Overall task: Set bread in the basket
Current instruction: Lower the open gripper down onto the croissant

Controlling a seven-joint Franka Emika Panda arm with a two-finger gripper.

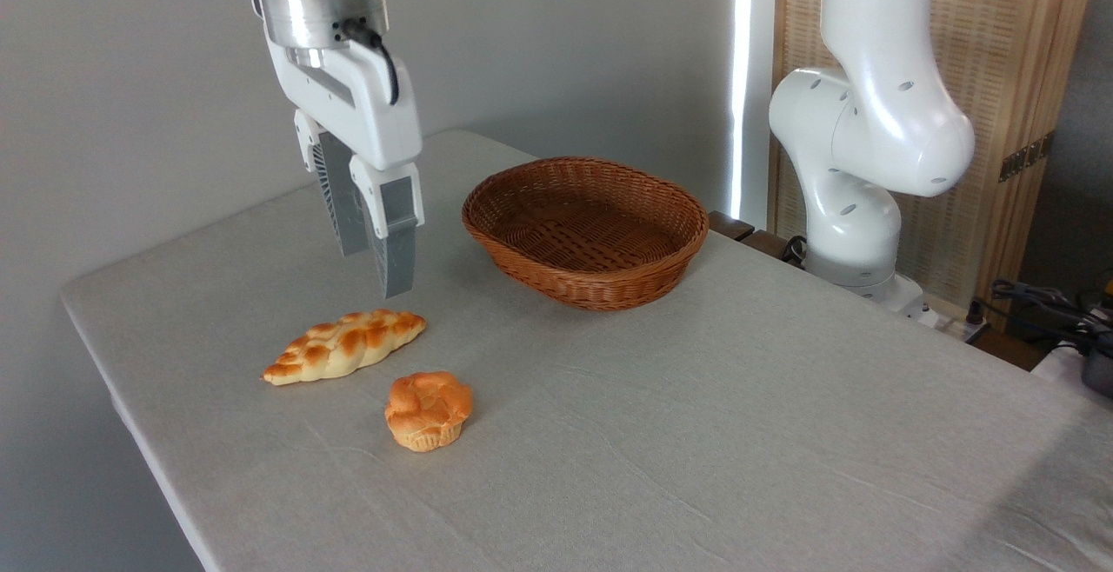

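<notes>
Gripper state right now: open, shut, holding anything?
Gripper: open and empty, hanging above the long braided golden bread without touching it.

One fixed view here, looking down at a slant from above the table's (696,433) near edge, facing the grey back wall (130,76). It's near enough that the arm's upper part runs off the top. The fingers (385,250) hang upper left of centre; the arm's base (856,233) stands far to their right.
</notes>
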